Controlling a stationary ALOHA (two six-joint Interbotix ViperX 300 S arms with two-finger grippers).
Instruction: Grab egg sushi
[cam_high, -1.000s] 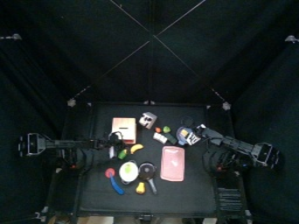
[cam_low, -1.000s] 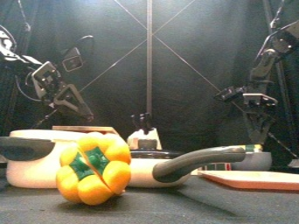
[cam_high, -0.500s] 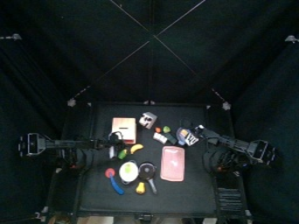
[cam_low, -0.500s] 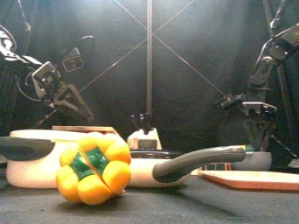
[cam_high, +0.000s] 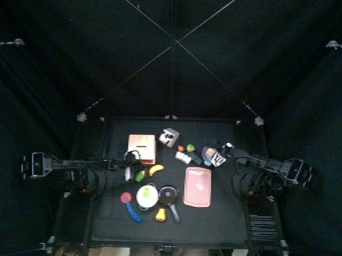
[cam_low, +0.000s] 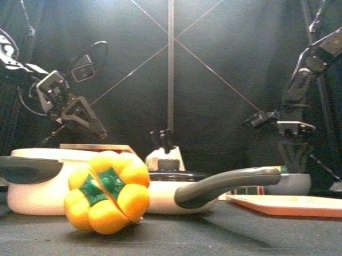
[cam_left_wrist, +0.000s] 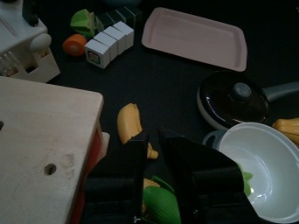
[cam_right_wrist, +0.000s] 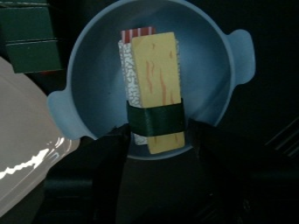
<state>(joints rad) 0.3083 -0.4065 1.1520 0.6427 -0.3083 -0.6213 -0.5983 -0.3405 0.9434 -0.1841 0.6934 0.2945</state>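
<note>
The egg sushi (cam_right_wrist: 155, 74), a yellow egg slab on white rice with a dark seaweed band, lies in a blue two-handled bowl (cam_right_wrist: 87, 52). My right gripper (cam_right_wrist: 163, 162) hangs just above the bowl's near rim, jaws open on either side of the sushi's banded end, not touching it. In the top view this gripper (cam_high: 222, 154) is at the table's right middle. In the front view it (cam_low: 294, 150) hangs at the right. My left gripper (cam_left_wrist: 155, 171) rests open at the table's left, over a corn cob in a green husk.
A wooden board (cam_left_wrist: 41, 131) lies by the left gripper. A pink tray (cam_high: 198, 186) lies at the front right. A black lidded pan (cam_left_wrist: 239, 98), a white pot (cam_low: 54, 182) and a yellow pepper (cam_low: 107, 192) stand at the front.
My right gripper has come down, closer over the blue bowl. The left arm has not moved.
</note>
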